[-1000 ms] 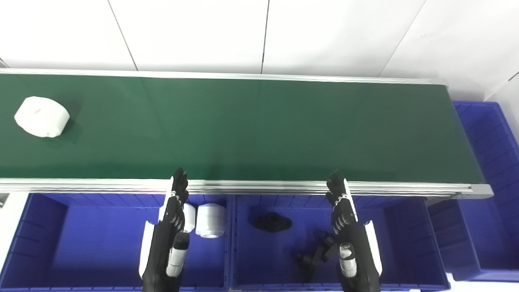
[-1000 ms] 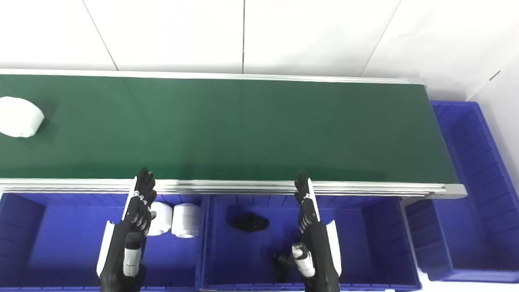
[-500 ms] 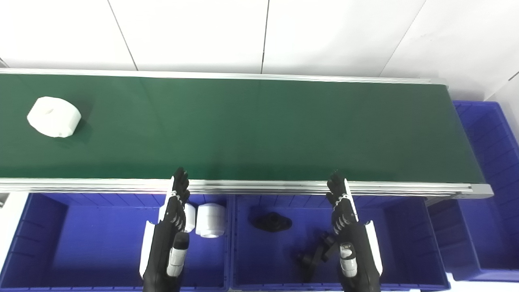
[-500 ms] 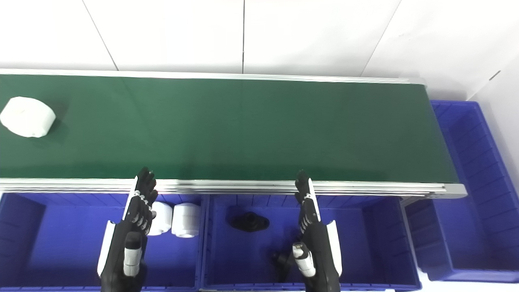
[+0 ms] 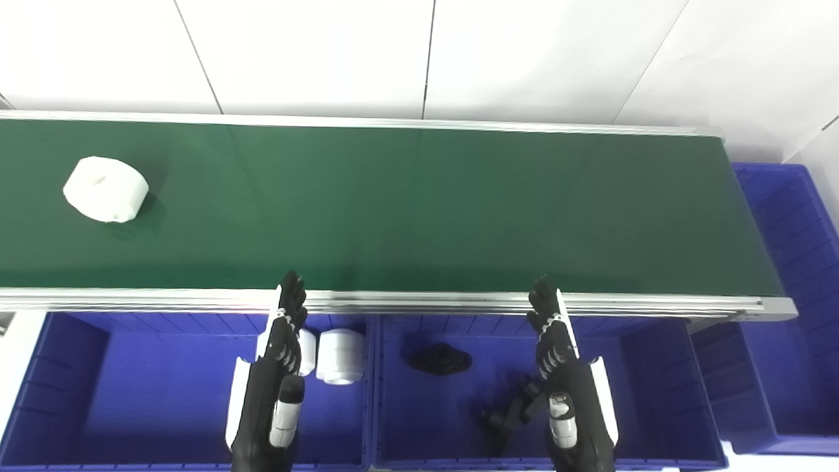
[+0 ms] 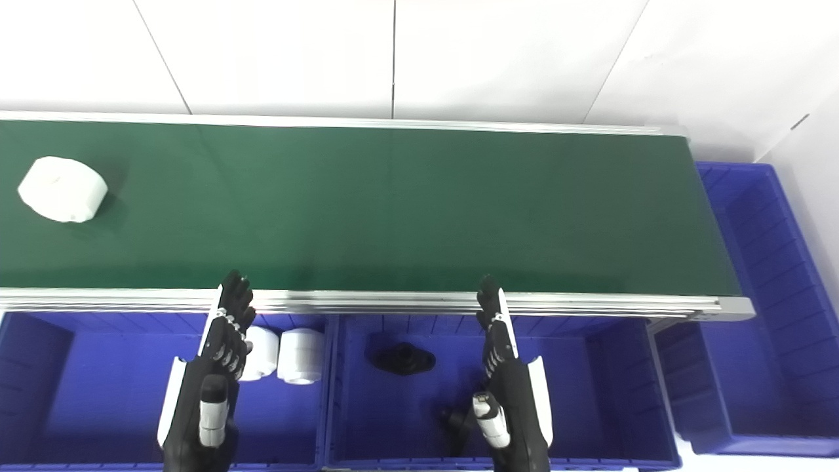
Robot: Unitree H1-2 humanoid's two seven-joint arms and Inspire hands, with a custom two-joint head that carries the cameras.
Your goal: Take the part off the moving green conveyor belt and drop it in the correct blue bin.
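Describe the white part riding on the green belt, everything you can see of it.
The white part is a short, squat cylinder, matte like plastic, with a shallow round hollow in its top face and a small notch low on its side. It lies flat on the green belt, near the left end, touching nothing else. Neither hand is near it.

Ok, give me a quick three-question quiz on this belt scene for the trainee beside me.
1. True or false: the white part lies on the green conveyor belt, held by neither robot hand.
2. Multiple choice: which bin already holds white parts like it? A) the left blue bin B) the middle blue bin C) the far right blue bin
3. Fill in: the left robot hand and right robot hand both hover over the bins, fingers straight, holding ____.

Key: 1 true. 2 A; its white parts match, while the middle bin holds black parts. 3 nothing.
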